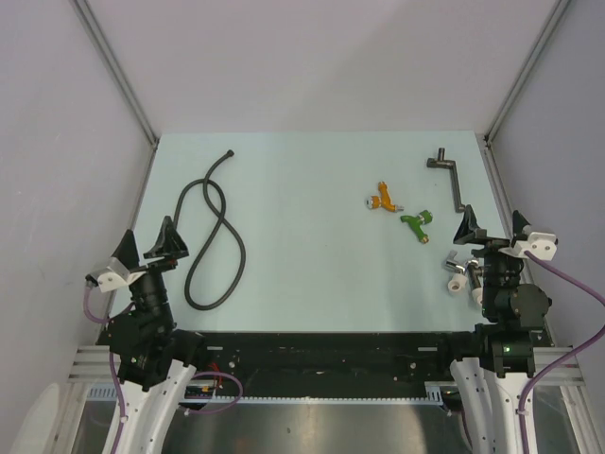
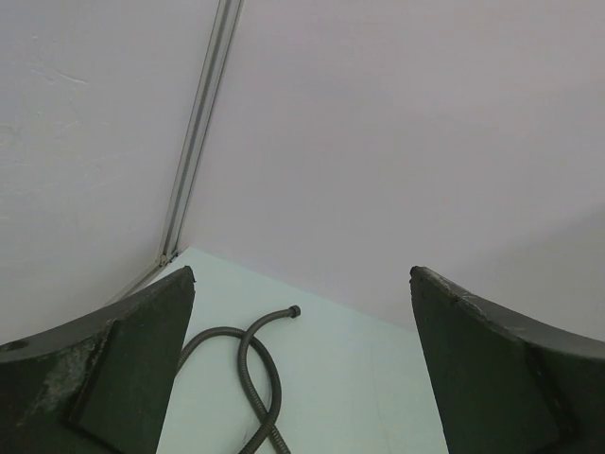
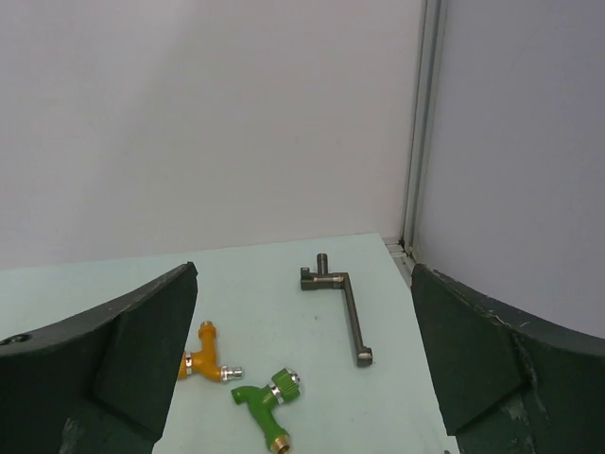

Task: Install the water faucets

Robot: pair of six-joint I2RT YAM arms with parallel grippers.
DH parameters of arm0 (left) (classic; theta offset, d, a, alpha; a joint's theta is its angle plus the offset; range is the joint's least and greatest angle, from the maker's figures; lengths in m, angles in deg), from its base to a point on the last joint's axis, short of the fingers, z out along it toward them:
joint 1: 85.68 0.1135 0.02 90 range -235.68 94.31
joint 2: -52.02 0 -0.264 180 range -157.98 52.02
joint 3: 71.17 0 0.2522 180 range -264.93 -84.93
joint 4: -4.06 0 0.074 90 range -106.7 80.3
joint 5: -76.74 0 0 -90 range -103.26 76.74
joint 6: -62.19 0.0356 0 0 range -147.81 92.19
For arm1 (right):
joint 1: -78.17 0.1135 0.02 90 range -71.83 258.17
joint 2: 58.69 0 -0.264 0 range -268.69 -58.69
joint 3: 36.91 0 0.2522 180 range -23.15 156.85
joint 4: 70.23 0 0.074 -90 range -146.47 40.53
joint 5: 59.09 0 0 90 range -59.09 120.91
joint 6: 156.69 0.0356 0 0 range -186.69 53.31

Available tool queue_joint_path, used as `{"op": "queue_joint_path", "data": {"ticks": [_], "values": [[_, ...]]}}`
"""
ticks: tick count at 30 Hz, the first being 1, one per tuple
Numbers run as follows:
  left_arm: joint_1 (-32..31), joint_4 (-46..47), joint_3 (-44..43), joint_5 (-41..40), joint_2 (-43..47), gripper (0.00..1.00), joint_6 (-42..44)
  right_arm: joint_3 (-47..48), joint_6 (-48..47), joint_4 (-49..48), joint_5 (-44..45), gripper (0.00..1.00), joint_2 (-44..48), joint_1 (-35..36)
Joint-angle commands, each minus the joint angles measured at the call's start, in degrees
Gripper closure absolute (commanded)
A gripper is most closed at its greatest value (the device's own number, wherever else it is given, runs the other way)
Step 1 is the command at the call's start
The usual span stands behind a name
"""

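The left end effector [image 1: 147, 249] stands at the near left corner of the tabletop [image 1: 312, 284], raised above it. Its two dark fingers [image 2: 104, 369] are wide apart, and nothing is between them or touching them. The right end effector [image 1: 492, 230] stands at the near right edge in the same way. Its fingers [image 3: 123, 369] are also spread wide and hold nothing.

Just beside the right arm, on its left side, lie some small silver and white parts [image 1: 457, 272]. I cannot tell what they are.

A little farther, in front of the right end effector, the green faucet [image 1: 416, 223] lies on its side on the tabletop. The orange faucet [image 1: 383, 200] lies near it, to the left and a little farther back. The two are close together but do not touch. Both are free, and nothing lies between them and the right end effector. Behind them, near the far right corner, lies a dark grey metal pipe piece [image 1: 449, 175] bent like a crank, apart from both faucets.

On the left half, a long black hose [image 1: 213, 236] lies in a loose loop that crosses over itself. One end reaches toward the far left corner. It is in front of the left end effector and well apart from the faucets.

The tabletop is pale green and flat. Plain pale walls [image 1: 312, 66] close it on three sides, with thin metal frame bars [image 1: 525, 71] in the corners.
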Motion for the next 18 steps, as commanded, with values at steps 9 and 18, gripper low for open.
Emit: {"op": "queue_joint_path", "data": {"ticks": [9, 18], "values": [[-0.14, 0.03, -1.19, -2.82, 1.17, 0.0, -2.25, -0.61, 2.59, -2.57, 2.03, 0.0, 0.6, -1.85], [0.57, -0.14, -1.54, -3.44, -0.93, 0.0, -2.86, -1.05, 5.22, -3.8, 1.68, 0.0, -0.45, -2.64]]}}
